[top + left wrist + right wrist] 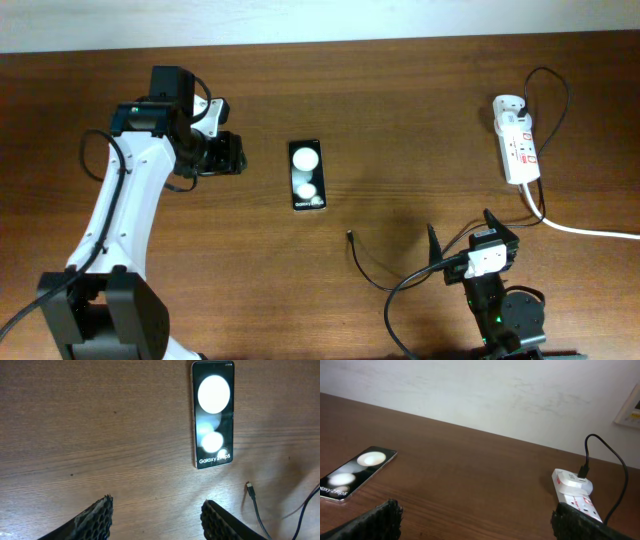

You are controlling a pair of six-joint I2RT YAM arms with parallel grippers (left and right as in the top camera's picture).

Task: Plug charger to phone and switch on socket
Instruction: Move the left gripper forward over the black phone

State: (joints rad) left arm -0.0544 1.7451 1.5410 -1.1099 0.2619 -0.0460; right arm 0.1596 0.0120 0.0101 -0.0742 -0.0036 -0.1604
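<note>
The slim black phone [307, 175] lies flat on the brown wood-grain bench [400, 90], its glossy screen showing two round white spots. The thin black charger [350, 238] curls over the bench, its tiny tip free and near the phone's lettered end. The long white socket [517, 148] sits well apart at the far right. The left claw [157, 519] and right claw [480, 522] both gape wide with ridged black fingers, holding nothing.

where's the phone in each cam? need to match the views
Overhead: phone just left of centre, long side vertical.
Left wrist: phone upper right, lettering end down.
Right wrist: phone lower left, at the frame edge.
Shared landmark: two white round shapes on its screen, visible in all three.
</note>
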